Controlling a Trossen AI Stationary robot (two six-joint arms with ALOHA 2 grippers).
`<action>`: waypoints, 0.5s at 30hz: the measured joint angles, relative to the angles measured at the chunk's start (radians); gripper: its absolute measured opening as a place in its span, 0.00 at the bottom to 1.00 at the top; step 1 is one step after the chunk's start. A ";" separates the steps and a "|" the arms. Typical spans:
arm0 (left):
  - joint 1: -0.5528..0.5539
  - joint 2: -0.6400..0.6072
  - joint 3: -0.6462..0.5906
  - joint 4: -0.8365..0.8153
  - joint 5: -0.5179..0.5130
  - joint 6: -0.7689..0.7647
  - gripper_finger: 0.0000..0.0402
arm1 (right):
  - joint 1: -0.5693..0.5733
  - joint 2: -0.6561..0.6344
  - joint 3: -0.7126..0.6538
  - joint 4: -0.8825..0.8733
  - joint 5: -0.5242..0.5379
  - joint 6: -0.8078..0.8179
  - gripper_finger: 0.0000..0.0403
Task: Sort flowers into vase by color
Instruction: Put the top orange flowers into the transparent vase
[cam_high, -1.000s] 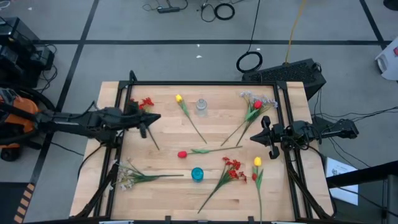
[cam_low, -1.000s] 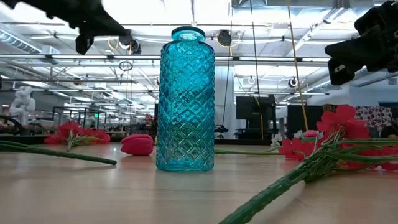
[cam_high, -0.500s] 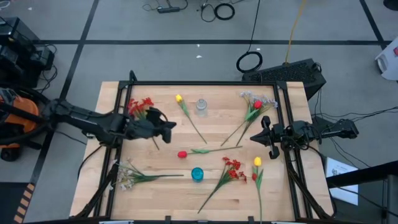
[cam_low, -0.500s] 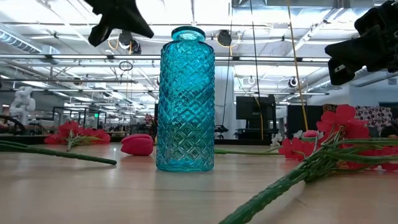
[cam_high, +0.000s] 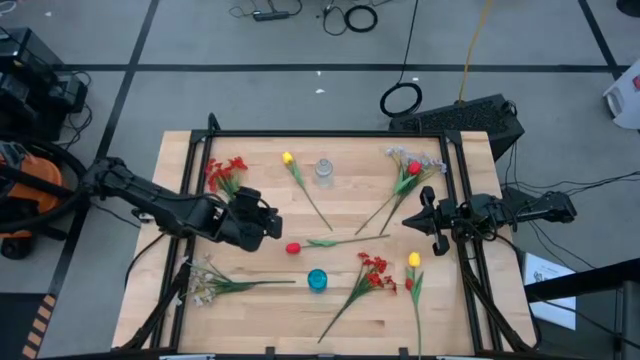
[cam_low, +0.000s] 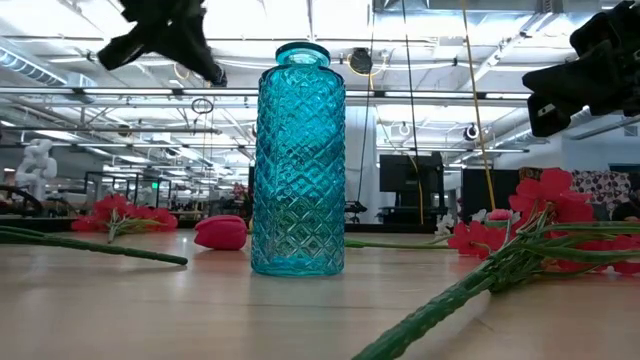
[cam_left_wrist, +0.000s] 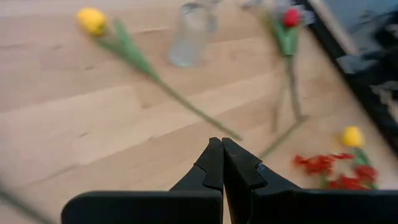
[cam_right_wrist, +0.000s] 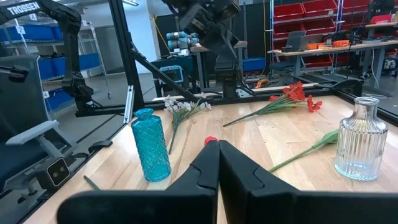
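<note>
Flowers lie flat on the wooden table. There is a red spray, a yellow tulip, and a white-grey spray beside a red tulip. There is also a red bud on a long stalk, another red spray, a yellow tulip and a white spray. A clear glass vase stands at the far middle and a blue glass vase at the near middle. My left gripper hovers shut and empty just left of the red bud, and shows shut in its wrist view. My right gripper waits shut at the right side, and also shows shut in its wrist view.
A black frame runs along the table's far edge and down both sides. Bare wood lies between the vases and along the near edge. Cables and a dark box sit on the floor beyond the table.
My left gripper has moved toward the table's right and near edges, from beside the far-left red spray to just left of the red bud. It has turned as it went and stayed shut. The flowers and vases have not moved.
</note>
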 joint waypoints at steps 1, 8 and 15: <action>0.000 0.000 0.000 -0.033 0.001 -0.026 0.00 | 0.000 0.000 0.000 0.000 0.000 0.000 0.00; 0.010 0.000 0.000 -0.221 0.006 -0.134 0.01 | 0.000 0.000 0.000 0.000 0.000 0.000 0.00; 0.055 0.000 0.000 -0.247 0.005 -0.079 0.07 | 0.000 0.000 0.000 0.000 0.000 0.000 0.00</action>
